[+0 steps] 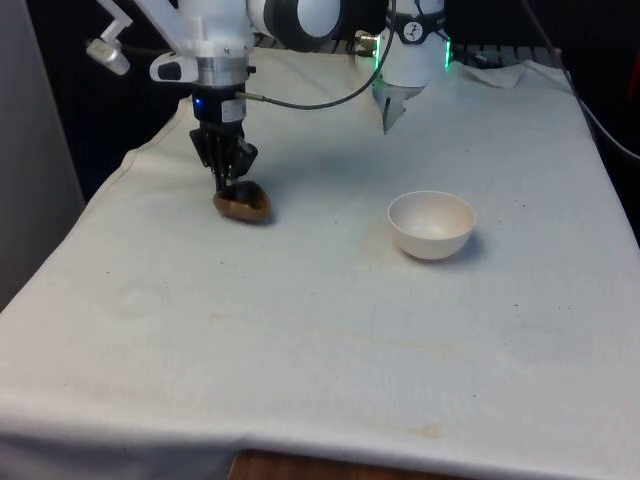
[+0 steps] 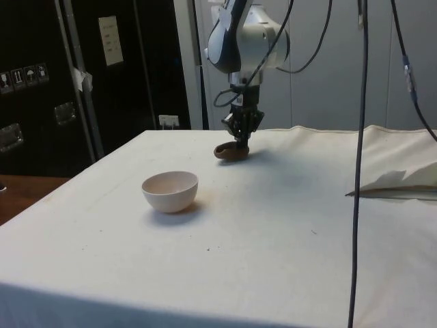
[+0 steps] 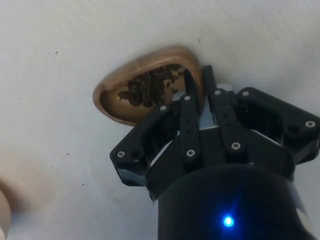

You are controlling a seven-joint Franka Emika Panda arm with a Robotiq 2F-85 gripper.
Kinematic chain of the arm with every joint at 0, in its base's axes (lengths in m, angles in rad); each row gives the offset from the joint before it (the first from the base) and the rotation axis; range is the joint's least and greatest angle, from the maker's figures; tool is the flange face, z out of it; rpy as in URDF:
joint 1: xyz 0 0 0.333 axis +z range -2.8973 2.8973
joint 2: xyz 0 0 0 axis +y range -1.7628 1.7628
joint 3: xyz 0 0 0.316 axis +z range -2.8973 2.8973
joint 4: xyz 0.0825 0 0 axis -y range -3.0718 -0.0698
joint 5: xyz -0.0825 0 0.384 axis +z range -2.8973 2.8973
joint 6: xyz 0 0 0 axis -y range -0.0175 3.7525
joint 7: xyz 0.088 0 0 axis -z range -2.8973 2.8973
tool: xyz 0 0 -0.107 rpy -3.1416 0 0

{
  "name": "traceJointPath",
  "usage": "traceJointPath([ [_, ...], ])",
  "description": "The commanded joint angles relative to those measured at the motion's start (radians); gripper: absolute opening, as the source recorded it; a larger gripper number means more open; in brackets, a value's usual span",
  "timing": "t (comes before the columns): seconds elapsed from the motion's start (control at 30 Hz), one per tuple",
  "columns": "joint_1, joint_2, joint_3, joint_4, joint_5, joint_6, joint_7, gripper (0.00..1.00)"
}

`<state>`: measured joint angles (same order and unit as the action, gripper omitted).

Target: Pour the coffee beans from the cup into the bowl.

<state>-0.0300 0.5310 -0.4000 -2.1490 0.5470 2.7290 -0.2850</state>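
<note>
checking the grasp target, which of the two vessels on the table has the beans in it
The brown cup, where the hand has closed on its rim, holds the dark coffee beans. The white bowl stands apart and looks empty.

Between the brown cup (image 1: 242,203) and the white bowl (image 1: 431,224) the bench (image 1: 320,340) lies bare, an open path across the cloth. The near half of the bench is free as well. The end effector (image 1: 226,178) stands over the cup's rim, blocking access from above.
</note>
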Motion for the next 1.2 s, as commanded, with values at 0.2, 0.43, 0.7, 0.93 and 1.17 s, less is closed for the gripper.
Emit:
traceJointPath([
  [0.2,0.005,-0.033,-0.001,-0.009,-0.007,-0.011,-0.002,0.00],
  [0.43,0.036,-0.067,-0.019,-0.035,-0.064,-0.016,0.031,0.00],
  [0.7,0.048,-0.109,-0.019,-0.052,-0.121,-0.026,0.062,0.00],
  [0.93,0.058,-0.156,-0.019,-0.062,-0.192,-0.048,0.108,0.00],
  [1.17,0.062,-0.188,-0.016,-0.064,-0.248,-0.070,0.145,0.00],
])
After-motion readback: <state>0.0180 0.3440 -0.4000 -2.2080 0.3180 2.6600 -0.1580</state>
